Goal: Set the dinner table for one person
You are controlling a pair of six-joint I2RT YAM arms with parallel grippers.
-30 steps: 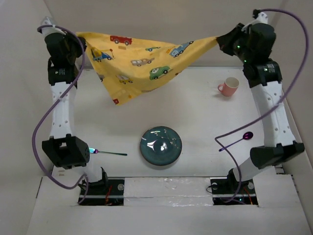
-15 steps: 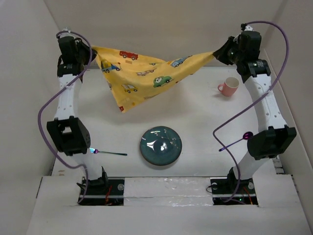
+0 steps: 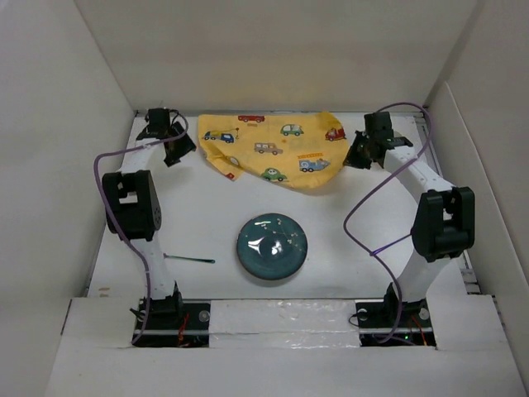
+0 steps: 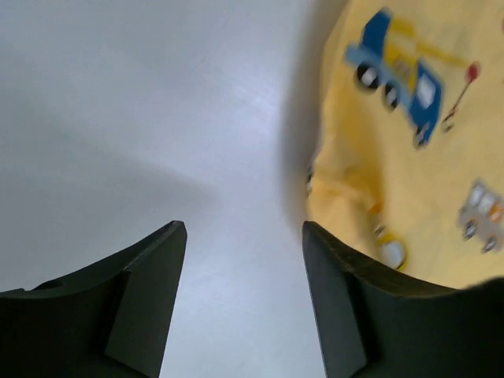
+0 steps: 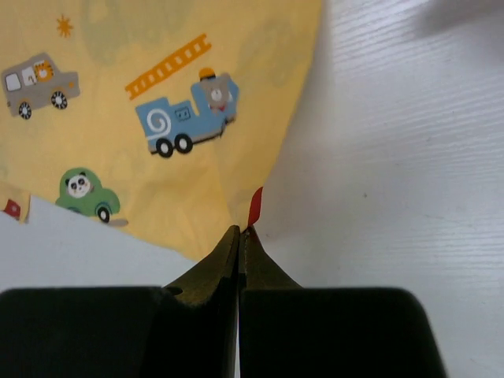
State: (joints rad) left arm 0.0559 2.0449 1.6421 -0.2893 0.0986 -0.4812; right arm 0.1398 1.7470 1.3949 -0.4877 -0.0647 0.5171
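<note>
The yellow placemat (image 3: 273,153) printed with toy cars lies on the far middle of the white dinner table (image 3: 347,223), its left part rumpled. My left gripper (image 3: 177,150) hangs just left of the cloth's left edge. In the left wrist view the left gripper (image 4: 244,228) is open with bare table (image 4: 157,118) between its fingers and the placemat (image 4: 402,157) beside the right finger. My right gripper (image 3: 356,154) sits at the cloth's right corner. The right wrist view shows the right gripper (image 5: 240,231) shut on that corner of the placemat (image 5: 157,102), beside a red tag (image 5: 255,207).
A dark teal plate (image 3: 272,246) sits in the near middle of the table. A thin fork (image 3: 188,260) lies to its left, near the left arm's base. White walls (image 3: 99,99) enclose the table on the left, back and right.
Both arms came down and forward, bringing the placemat from hanging in the air onto the far part of the table. The left gripper opened and let go of its corner.
</note>
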